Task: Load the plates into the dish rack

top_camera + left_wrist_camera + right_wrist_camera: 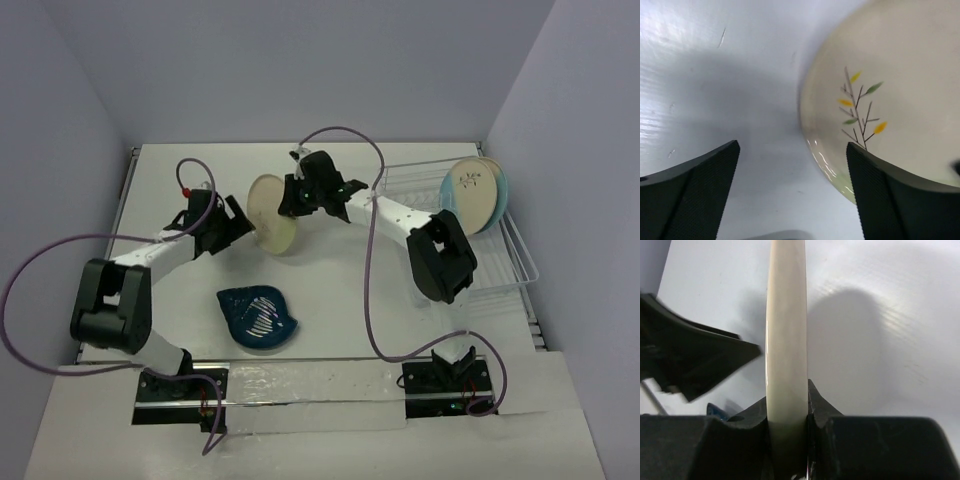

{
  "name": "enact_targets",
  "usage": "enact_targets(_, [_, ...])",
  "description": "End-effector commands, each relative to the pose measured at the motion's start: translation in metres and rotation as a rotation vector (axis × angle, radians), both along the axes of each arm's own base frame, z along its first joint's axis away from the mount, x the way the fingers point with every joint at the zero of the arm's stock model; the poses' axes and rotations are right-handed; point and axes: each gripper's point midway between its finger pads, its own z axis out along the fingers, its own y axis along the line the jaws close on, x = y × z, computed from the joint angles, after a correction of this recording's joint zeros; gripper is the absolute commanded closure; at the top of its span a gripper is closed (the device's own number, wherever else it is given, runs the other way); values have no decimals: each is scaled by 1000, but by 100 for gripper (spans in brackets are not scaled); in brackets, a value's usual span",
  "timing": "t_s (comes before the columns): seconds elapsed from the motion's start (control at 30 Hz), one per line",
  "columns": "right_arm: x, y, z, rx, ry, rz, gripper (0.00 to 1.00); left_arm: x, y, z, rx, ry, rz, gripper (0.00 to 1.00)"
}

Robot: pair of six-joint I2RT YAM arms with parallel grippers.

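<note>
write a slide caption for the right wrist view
Right pincer clamps a cream plate upright by its rim, seen edge-on, white table behind it.

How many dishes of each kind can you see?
Small round cream plates: 2, one in the white wire dish rack, one held plate
Round light blue plate: 1, in the rack
Dark teal leaf-shaped dish: 1
Total: 4

A pale yellow round plate [271, 213] is upright between the left hand [238, 224] and right hand [291, 201]. Before it, a dark teal leaf-shaped dish [257, 316] lies on the surface [330, 290]. Far right, a white wire dish rack [515, 255] holds a cream plate and a light blue plate [470, 195].
</note>
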Motion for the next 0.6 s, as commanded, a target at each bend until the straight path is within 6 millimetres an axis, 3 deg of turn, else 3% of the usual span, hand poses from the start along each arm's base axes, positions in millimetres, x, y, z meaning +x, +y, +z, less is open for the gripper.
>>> enact_targets(0.0, [31,-48,180,29,-476,-136,100,7,3,81,-27,-217,24,1])
enact_targets(0.07, [35,-77,211,1,-545,-192,100,3,13,94,-15,-255,70,1])
enact_targets(0.2, [36,-129,254,-17,-628,-211,100,-6,27,105,10,-294,128,1])
enact_targets(0.27, [38,-183,273,-93,-677,-276,100,-10,42,103,68,-269,182,1])
enact_targets(0.37, [36,-239,293,-146,-709,-358,100,-12,51,107,100,-263,224,1])
enact_targets(0.4, [34,-252,294,-166,-709,-359,100,-12,51,109,98,-267,224,1])
enact_targets(0.43, [30,-277,294,-233,-714,-371,100,-14,51,111,95,-273,221,1])
enact_targets(0.47, [29,-277,289,-241,-696,-368,100,-14,51,110,96,-271,221,1])
enact_targets(0.57, [28,-339,278,-450,-686,-497,100,-18,57,111,115,-264,241,1])
